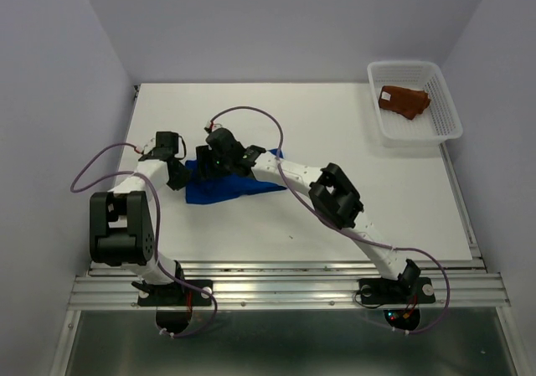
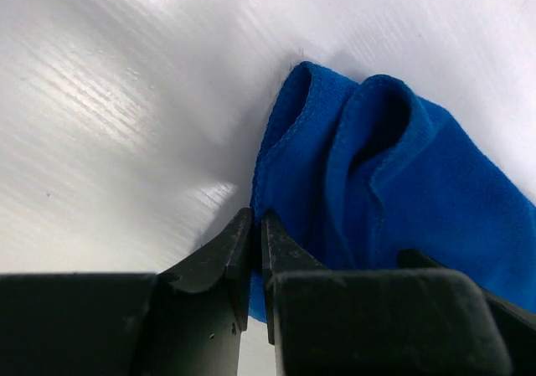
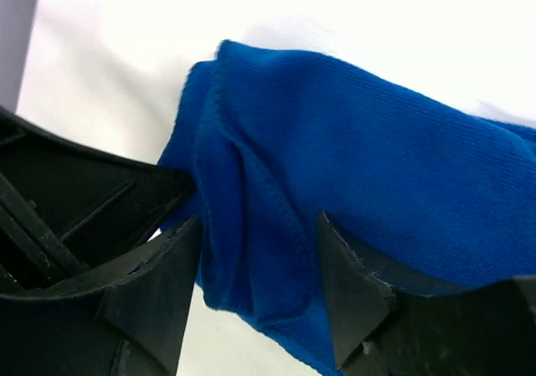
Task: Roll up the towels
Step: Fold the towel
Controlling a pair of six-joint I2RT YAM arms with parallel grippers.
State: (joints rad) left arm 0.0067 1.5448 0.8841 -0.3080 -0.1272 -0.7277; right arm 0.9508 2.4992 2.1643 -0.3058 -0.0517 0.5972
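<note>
A bright blue towel (image 1: 239, 188) lies bunched on the white table (image 1: 377, 200), left of centre. My left gripper (image 1: 182, 173) is at its left end. In the left wrist view its jaws (image 2: 255, 218) are pinched together on the blue towel's (image 2: 394, 183) hemmed edge. My right gripper (image 1: 216, 165) hovers over the same end, and in the right wrist view it (image 3: 258, 225) stands open, straddling a fold of the blue towel (image 3: 377, 167). The rust-brown towel (image 1: 404, 100) lies crumpled in the basket, far from both grippers.
A white mesh basket (image 1: 402, 133) sits at the table's back right corner. The right arm (image 1: 335, 196) stretches diagonally across the table's middle. The left gripper's black body (image 3: 67, 192) shows close beside the right fingers. Grey walls close in the left, right and back.
</note>
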